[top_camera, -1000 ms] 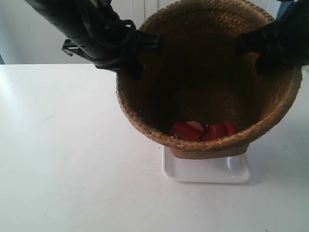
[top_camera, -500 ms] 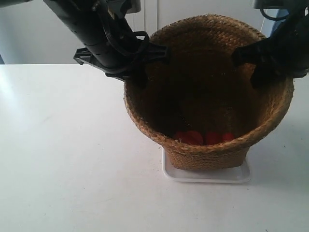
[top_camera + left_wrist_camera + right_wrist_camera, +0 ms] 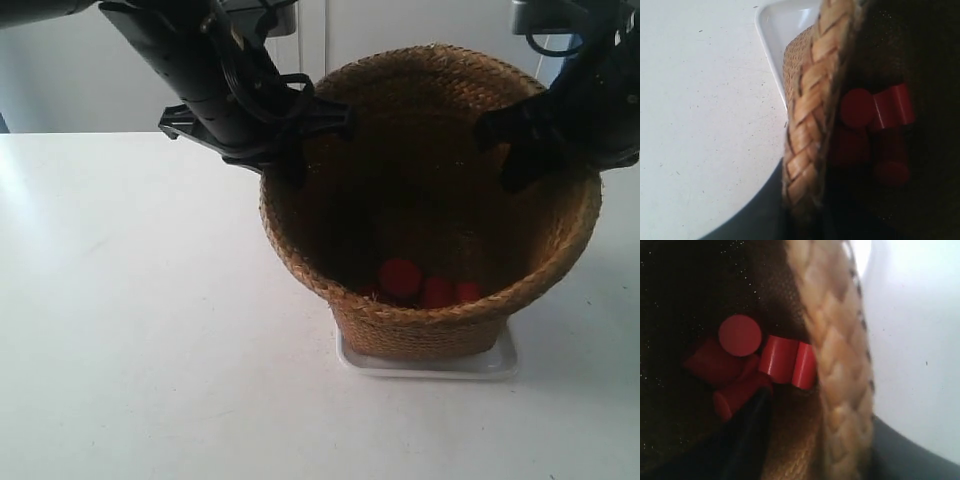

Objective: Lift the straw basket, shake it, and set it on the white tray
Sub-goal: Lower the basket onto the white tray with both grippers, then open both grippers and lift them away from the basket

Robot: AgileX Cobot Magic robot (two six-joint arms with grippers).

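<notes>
The straw basket (image 3: 430, 325) is tilted forward with its base at the white tray (image 3: 430, 365). The arm at the exterior view's left holds the braided rim with its gripper (image 3: 300, 140), and the arm at the exterior view's right is letting go of the opposite rim (image 3: 520, 140). In the left wrist view my left gripper (image 3: 805, 200) is shut on the rim (image 3: 812, 115), above a corner of the tray (image 3: 780, 25). My right gripper (image 3: 840, 440) is opening at the rim (image 3: 835, 350), one dark finger inside, one outside. Several red pieces (image 3: 400, 277) lie in the dark bottom.
The white table (image 3: 140, 330) spreads wide to the exterior view's left and in front of the tray. The red pieces (image 3: 856, 107) (image 3: 740, 335) are short cylinders lying loose in the basket. A pale wall rises behind the table.
The basket has come down from a raised, forward-tilted pose to a lower, still tilted one at the tray, both arms lowering with it. The red pieces have shifted on its bottom.
</notes>
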